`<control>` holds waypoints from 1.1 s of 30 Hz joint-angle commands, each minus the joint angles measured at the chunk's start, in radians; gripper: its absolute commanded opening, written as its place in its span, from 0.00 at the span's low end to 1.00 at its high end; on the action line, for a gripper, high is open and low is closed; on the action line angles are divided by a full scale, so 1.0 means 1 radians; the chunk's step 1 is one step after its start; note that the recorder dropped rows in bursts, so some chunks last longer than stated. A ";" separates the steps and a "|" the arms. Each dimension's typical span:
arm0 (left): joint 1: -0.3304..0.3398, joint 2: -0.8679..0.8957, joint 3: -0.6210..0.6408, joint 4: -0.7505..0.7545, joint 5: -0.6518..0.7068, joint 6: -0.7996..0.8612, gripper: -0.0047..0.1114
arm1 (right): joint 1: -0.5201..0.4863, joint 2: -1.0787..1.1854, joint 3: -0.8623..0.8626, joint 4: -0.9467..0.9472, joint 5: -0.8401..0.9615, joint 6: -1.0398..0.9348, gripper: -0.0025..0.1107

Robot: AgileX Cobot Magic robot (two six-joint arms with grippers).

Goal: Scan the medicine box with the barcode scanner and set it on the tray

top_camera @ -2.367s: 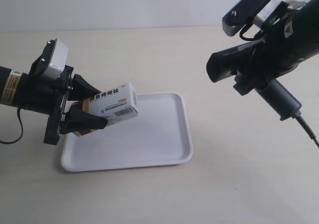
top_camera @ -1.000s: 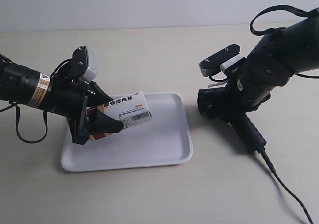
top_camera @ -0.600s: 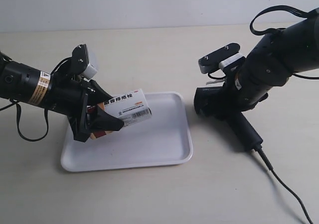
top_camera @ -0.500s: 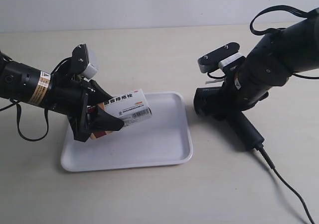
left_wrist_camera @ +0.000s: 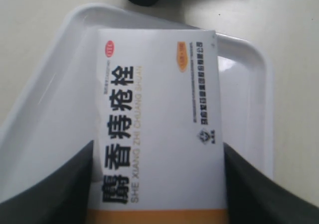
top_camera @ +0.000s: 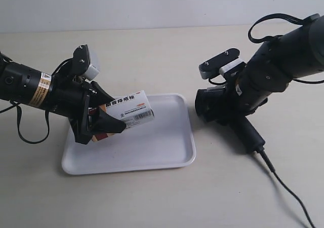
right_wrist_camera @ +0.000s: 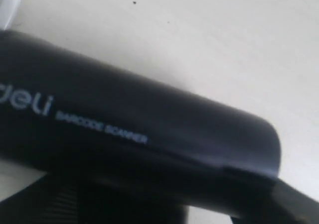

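Left gripper (top_camera: pixel 104 117) pinches medicine box (top_camera: pixel 126 110) by its sides, tilted above tray (top_camera: pixel 167 149), not resting on it. Barcode scanner (top_camera: pixel 230 117) low on bench (top_camera: pixel 152 50) just beside tray; right gripper's grip can't tell, scanner body fills wrist view.

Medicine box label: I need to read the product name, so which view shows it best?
The left wrist view: the medicine box fills it, lettering sharp, between the left gripper fingers. The exterior view shows it small and tilted over the tray. The right wrist view shows none of it.
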 commanded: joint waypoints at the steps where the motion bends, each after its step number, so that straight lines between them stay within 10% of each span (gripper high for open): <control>1: -0.006 -0.002 -0.006 -0.012 -0.005 -0.005 0.04 | -0.004 -0.028 0.001 -0.048 0.047 -0.004 0.39; 9: -0.006 -0.002 -0.006 -0.012 0.022 0.008 0.04 | 0.009 -0.211 0.001 -0.133 0.231 -0.010 0.02; 33: -0.004 -0.002 0.005 -0.012 -0.074 0.300 0.04 | 0.101 -0.336 0.001 -0.348 0.276 0.085 0.02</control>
